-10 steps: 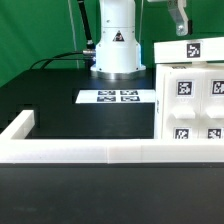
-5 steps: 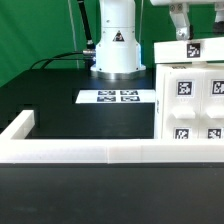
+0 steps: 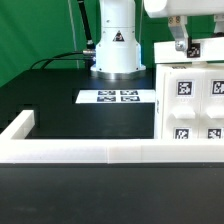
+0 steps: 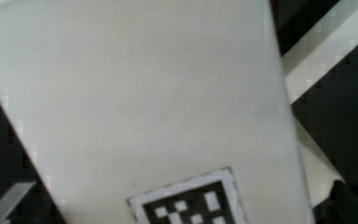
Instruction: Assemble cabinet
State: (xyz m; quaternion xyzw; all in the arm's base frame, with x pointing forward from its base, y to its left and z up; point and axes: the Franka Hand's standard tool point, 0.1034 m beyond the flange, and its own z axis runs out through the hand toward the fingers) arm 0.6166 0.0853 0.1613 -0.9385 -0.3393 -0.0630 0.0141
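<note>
We see the cabinet (image 3: 192, 92) standing on the dark surface (image 3: 60, 110) at the exterior view's right, a white boxy body whose near face carries several small black-and-white square tags, with one more tag on the panel along its top edge. Just above that top edge the end effector (image 3: 181, 43) hangs down from the arm's white wrist housing, its fingers (image 3: 178, 40) reaching to the rim of the upper panel; from this angle we cannot tell whether they are spread apart or closed, nor whether they actually touch the panel. In the wrist view a broad white panel of the cabinet (image 4: 149, 100) fills almost the whole picture, lying tilted across it, with part of a square tag showing at the middle of the bottom edge and dark surface visible along the edges; the fingers do not show clearly there. Toward the exterior view's left of the cabinet, flat on the surface, lies the marker board (image 3: 117, 97) with its printed tags, well apart from the end effector and just in front of the robot base (image 3: 116, 45), which bears a triangular warning label. Along the front of the scene runs a long low white L-shaped rail (image 3: 80, 150), its short leg turning back at the exterior view's left, and its long leg reaching right up to the foot of the cabinet.
</note>
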